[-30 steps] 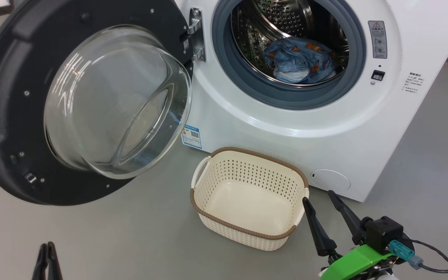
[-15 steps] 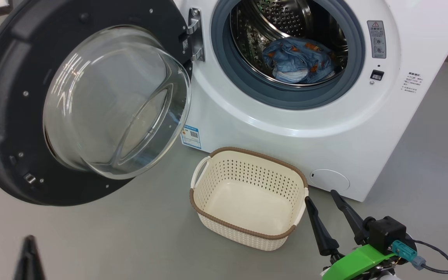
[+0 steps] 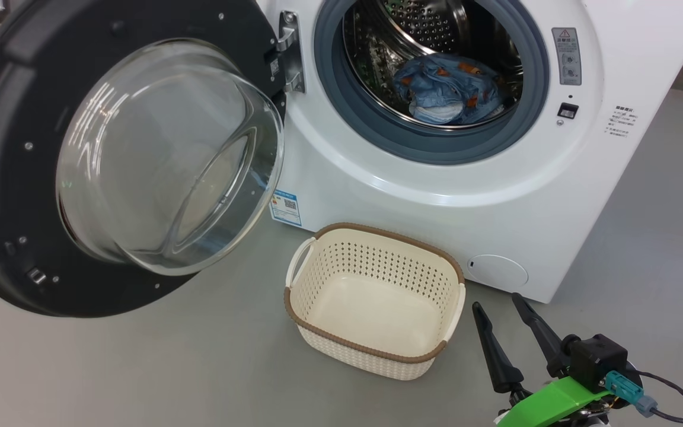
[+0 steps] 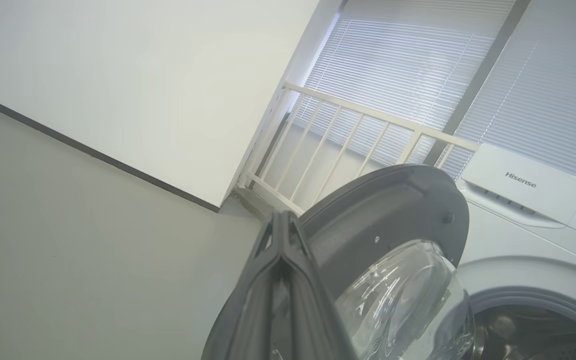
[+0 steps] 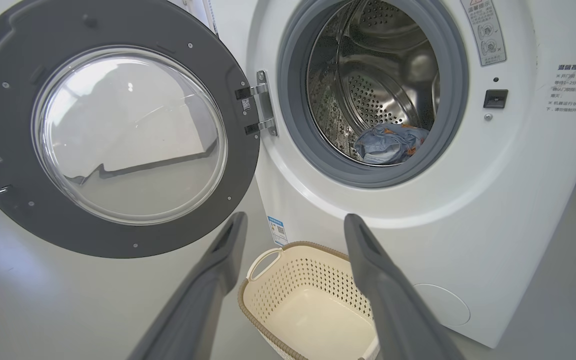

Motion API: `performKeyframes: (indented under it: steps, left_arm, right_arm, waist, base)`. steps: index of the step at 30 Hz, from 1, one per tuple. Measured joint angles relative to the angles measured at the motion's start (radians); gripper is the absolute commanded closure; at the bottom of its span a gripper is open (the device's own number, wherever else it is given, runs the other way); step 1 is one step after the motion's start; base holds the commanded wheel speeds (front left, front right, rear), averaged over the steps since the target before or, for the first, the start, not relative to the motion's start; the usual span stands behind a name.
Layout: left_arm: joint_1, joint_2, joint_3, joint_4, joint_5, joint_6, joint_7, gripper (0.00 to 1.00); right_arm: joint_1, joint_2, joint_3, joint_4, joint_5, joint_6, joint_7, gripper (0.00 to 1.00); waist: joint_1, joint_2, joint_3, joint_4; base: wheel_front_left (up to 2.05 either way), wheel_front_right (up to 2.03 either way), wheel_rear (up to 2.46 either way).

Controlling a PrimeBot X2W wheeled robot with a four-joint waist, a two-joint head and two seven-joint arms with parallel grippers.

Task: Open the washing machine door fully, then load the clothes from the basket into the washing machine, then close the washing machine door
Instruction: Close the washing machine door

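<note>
Black-fingered right tool [image 3: 496, 301], green bracket [image 3: 555, 400]

Your head view cut off the round glossy black door [image 3: 158, 160] at left; the grey warning label [image 3: 562, 56] was too small to read.

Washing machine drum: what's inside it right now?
The clothes, a blue printed bundle, lie on the perforated steel floor of the drum. Anything beneath the bundle is covered.
</note>
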Motion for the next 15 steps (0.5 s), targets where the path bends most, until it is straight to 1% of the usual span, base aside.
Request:
performKeyframes:
  steps: [6, 8, 9, 13, 14, 15]
  left_arm:
    - [-0.150, 0.106, 0.082, 0.128, -0.277, -0.001, 0.046, 1.00]
    - [-0.238, 0.109, 0.171, 0.195, -0.447, -0.004, 0.068, 1.00]
    - [-0.271, 0.121, 0.200, 0.227, -0.496, -0.004, 0.078, 1.00]
    - [-0.351, 0.190, 0.258, 0.328, -0.597, -0.004, 0.128, 1.00]
    - [-0.351, 0.190, 0.258, 0.328, -0.597, -0.004, 0.128, 1.00]
    - [-0.364, 0.206, 0.263, 0.354, -0.620, -0.004, 0.147, 1.00]
  right_arm:
    - [0.000, 0.000, 0.000, -0.002, 0.000, 0.000, 0.000, 0.00]
    - [-0.001, 0.000, 0.000, -0.002, -0.002, 0.000, 0.000, 0.00]
    - [-0.002, 0.000, 0.001, -0.001, -0.002, 0.000, 0.000, 0.00]
    - [-0.004, -0.001, 0.001, 0.002, -0.009, 0.000, 0.000, 0.00]
    - [-0.004, -0.001, 0.001, 0.002, -0.009, 0.000, 0.000, 0.00]
    - [-0.004, -0.001, 0.001, 0.002, -0.009, 0.000, 0.000, 0.00]
  waist:
    - [0.0000, 0.0000, 0.015, -0.018]
    - [0.0000, 0.0000, 0.023, -0.025]
    - [0.0000, 0.0000, 0.027, -0.029]
    - [0.0000, 0.0000, 0.045, -0.052]
    - [0.0000, 0.0000, 0.045, -0.052]
    - [0.0000, 0.0000, 0.050, -0.058]
  base:
    - [0.00, 0.00, 0.00]
    - [0.00, 0.00, 0.00]
    - [0.00, 0.00, 0.00]
    - [0.00, 0.00, 0.00]
    - [0.00, 0.00, 0.00]
    - [0.00, 0.00, 0.00]
